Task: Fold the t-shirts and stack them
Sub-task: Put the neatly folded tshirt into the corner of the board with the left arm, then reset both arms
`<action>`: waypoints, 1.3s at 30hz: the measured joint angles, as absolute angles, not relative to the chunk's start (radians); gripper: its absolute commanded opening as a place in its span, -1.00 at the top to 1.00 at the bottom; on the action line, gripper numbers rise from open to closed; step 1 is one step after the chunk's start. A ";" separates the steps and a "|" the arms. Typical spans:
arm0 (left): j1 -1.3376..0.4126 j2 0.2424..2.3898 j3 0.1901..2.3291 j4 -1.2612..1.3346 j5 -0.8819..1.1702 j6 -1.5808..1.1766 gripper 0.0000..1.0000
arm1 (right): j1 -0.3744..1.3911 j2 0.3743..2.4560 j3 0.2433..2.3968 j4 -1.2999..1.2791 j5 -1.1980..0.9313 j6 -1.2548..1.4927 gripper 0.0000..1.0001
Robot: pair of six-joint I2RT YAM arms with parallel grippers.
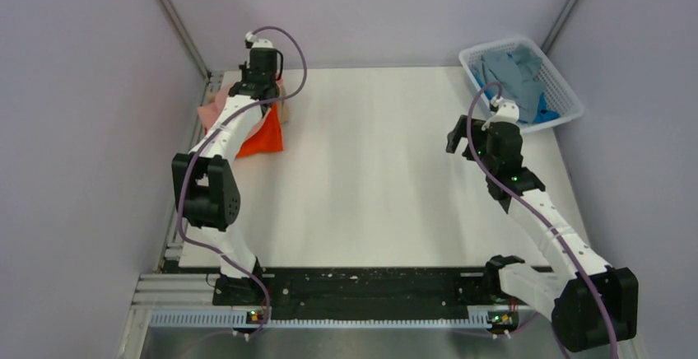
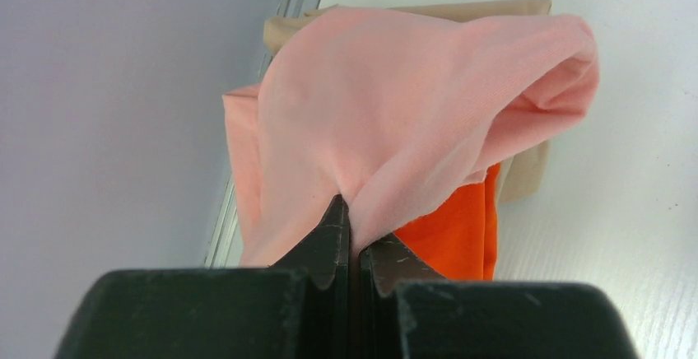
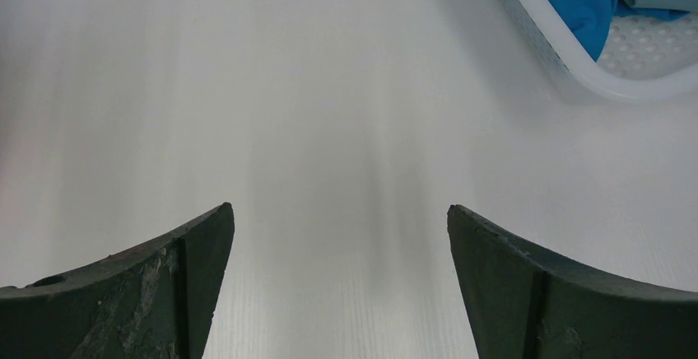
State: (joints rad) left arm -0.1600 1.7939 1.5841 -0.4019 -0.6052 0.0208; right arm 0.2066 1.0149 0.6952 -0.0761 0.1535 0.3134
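- The left gripper [image 2: 350,219] is at the far left corner of the desk [image 1: 370,178], its fingers pressed together on a fold of the salmon pink t-shirt [image 2: 395,120].
- From that pinch the pink cloth rises and billows into a loose hood; it drapes over the other shirts in the corner.
- The bright orange t-shirt [image 2: 461,227] lies under the pink one, showing just right of the gripper in the left wrist view. From above it spreads toward the near side of the pile.
- The tan t-shirt [image 2: 461,6] peeks out along the far edge of the pile and again beside the orange cloth, touching both — it seems to be the lowest layer, though its full outline is hidden.
- The right gripper [image 3: 339,207] is spread wide with nothing between its fingers, above bare desk on the right side, near the basket.
- The white mesh basket [image 1: 568,95] sits at the far right corner of the desk. It holds the grey t-shirt [image 1: 510,71], crumpled, and the blue t-shirt [image 1: 545,114], tucked along the basket's near right wall.
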 measured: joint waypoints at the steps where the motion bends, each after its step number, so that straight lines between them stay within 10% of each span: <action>1: -0.160 1.799 1.584 -0.399 -0.604 0.021 1.00 | 0.207 1.015 0.695 -0.076 0.153 0.313 -0.98; 5: -0.160 1.857 1.584 -0.382 -0.612 0.021 0.98 | 0.206 1.017 0.695 -0.076 0.153 0.313 -0.98; 11: -0.162 2.004 1.597 -0.413 -0.613 0.021 -0.13 | 0.206 1.017 0.695 -0.076 0.156 0.313 -0.98; 15: -0.163 2.030 1.606 -0.434 -0.590 0.015 -0.50 | 0.207 1.017 0.695 -0.076 0.156 0.313 -0.98; 28: -0.163 1.925 1.634 -0.481 -0.470 -0.044 -0.86 | 0.207 1.016 0.695 -0.076 0.157 0.307 -0.98; 39: -0.191 1.344 1.379 -0.339 -0.113 -0.173 -0.98 | 0.206 1.016 0.695 -0.076 0.155 0.307 -0.98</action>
State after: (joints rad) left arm -0.1913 1.3441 1.3792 -0.3386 -0.1135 -0.1726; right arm 0.2062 1.0164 0.6952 -0.0761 0.1555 0.3069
